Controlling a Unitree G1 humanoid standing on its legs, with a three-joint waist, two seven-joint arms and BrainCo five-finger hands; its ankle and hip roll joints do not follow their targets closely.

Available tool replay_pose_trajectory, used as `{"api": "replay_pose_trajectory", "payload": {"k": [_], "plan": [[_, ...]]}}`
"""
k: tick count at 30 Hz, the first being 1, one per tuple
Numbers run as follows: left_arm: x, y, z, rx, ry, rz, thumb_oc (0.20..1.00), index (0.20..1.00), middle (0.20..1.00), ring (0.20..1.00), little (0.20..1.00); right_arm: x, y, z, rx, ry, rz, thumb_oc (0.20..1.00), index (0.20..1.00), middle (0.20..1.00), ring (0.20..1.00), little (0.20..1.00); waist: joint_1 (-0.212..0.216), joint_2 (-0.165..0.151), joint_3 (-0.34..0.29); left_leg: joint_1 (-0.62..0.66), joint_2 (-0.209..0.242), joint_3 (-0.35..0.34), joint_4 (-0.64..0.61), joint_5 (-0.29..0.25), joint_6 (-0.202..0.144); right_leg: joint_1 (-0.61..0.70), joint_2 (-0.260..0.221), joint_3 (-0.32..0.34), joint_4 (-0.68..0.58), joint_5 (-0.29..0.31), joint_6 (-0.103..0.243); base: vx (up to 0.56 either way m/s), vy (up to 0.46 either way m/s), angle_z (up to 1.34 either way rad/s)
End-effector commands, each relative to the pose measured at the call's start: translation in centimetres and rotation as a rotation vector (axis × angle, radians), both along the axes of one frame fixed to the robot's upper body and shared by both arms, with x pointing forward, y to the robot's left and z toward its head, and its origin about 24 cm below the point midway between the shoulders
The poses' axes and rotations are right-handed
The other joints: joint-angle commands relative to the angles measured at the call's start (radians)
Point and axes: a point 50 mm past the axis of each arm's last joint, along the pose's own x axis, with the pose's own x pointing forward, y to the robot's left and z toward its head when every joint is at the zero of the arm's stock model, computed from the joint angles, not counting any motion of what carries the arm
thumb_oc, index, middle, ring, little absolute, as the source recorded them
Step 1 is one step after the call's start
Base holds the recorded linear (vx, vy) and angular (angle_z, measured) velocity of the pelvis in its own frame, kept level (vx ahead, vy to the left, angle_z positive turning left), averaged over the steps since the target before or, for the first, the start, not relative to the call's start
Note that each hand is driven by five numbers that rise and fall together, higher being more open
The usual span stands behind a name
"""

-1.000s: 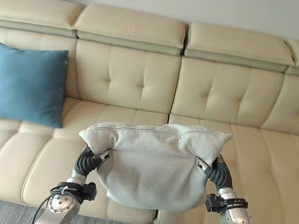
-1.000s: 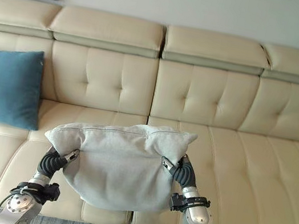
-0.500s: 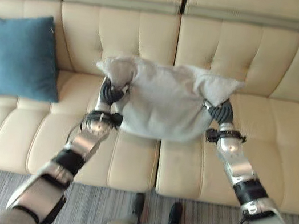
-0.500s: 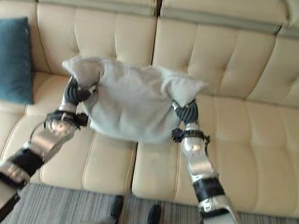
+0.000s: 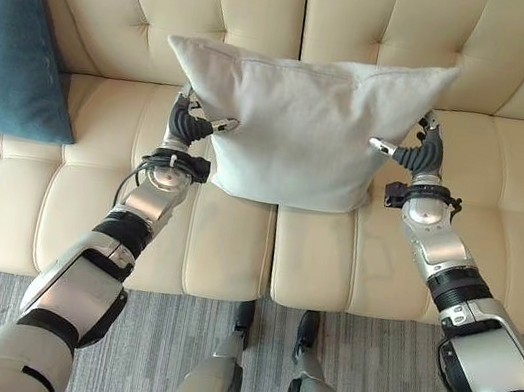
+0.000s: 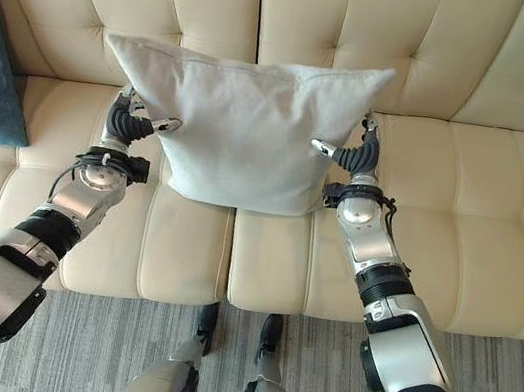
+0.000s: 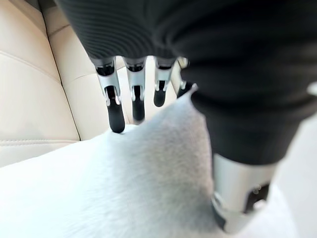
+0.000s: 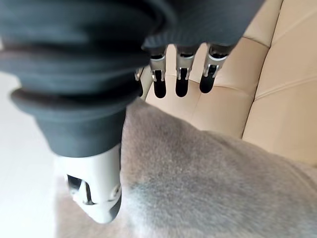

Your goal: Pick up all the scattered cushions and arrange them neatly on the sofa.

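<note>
Left hand (image 5: pixel 191 127) opens at the left edge of the grey cushion (image 5: pixel 300 127), thumb on the front face, fingers (image 7: pixel 116 116) reaching behind it. Right hand (image 5: pixel 417 157) does the same on the right edge, thumb in front, fingers (image 8: pixel 181 87) behind. Both are spread open, letting go of the cushion. The cushion stands upright at the middle of the beige sofa (image 5: pixel 503 213), bottom edge at or just above the seat, top corners against the backrest; cannot tell if its weight is already on the seat. A blue cushion (image 5: pixel 8 50) leans on the backrest well to the robot's left.

Judged step: setting the grey cushion down, release under way.

Risks: the cushion is soft and was only held at its side edges, so if it isn't leaning back enough when let go, it could flop forward onto the seat or slide off toward the striped rug (image 5: pixel 152 359). Thumbs dragging the fabric on withdrawal could pull it askew. Uneven release would twist it.
</note>
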Motion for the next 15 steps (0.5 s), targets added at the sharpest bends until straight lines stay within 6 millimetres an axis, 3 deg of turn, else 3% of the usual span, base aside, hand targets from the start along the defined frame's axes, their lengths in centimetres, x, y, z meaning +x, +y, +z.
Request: {"api": "replay_pose_trajectory", "payload": {"k": [1, 5, 9, 12, 15], "plan": [[-0.1, 3.6, 2.9, -0.097, -0.103, 0.089, 1.000, 1.000, 1.000, 1.000, 1.000, 0.0, -1.1, 4.2, 0.101, -0.151, -0.009, 1.000, 1.000, 1.000, 1.000, 1.000, 0.006, -0.030, -0.030, 0.050, -0.001, -0.011, -0.008, -0.069, -0.066, 0.021, -0.045, 0.043, 0.085, -0.094, 0.074, 0.00, 0.000, 0.00], [-0.8, 5.6, 3.6, -0.148, -0.137, 0.123, 1.000, 1.000, 1.000, 1.000, 1.000, -0.2, -3.2, 4.0, 0.274, -0.160, -0.045, 1.000, 1.000, 1.000, 1.000, 1.000, 0.012, -0.026, -0.031, 0.073, -0.004, -0.014, -0.008, -0.078, -0.066, 0.044, -0.046, 0.041, 0.080, -0.098, 0.074, 0.00, 0.000, 0.00], [-1.9, 5.7, 1.6, -0.164, -0.124, 0.115, 1.000, 1.000, 1.000, 1.000, 1.000, -1.0, -4.2, 1.8, 0.429, -0.154, -0.050, 1.000, 1.000, 1.000, 1.000, 1.000, 0.019, -0.024, -0.030, 0.085, -0.009, -0.016, -0.008, -0.079, -0.063, 0.059, -0.048, 0.037, 0.074, -0.094, 0.073, 0.01, 0.016, 0.01], [-4.1, 4.5, -2.4, -0.224, -0.089, 0.061, 1.000, 1.000, 1.000, 1.000, 1.000, -2.7, -4.8, -2.5, 0.483, -0.085, -0.026, 1.000, 1.000, 1.000, 1.000, 1.000, 0.020, -0.028, -0.035, 0.102, -0.011, -0.014, -0.008, -0.087, -0.060, 0.081, -0.049, 0.031, 0.064, -0.095, 0.073, 0.02, 0.033, 0.03], [-7.8, 4.0, -7.7, -0.241, 0.027, 0.028, 1.000, 1.000, 1.000, 1.000, 1.000, -5.9, -5.2, -7.7, 0.457, 0.029, 0.013, 1.000, 1.000, 1.000, 1.000, 1.000, 0.020, -0.040, -0.044, 0.132, -0.014, -0.012, -0.008, -0.103, -0.054, 0.117, -0.048, 0.031, 0.054, -0.099, 0.074, 0.06, 0.016, 0.05]]}}
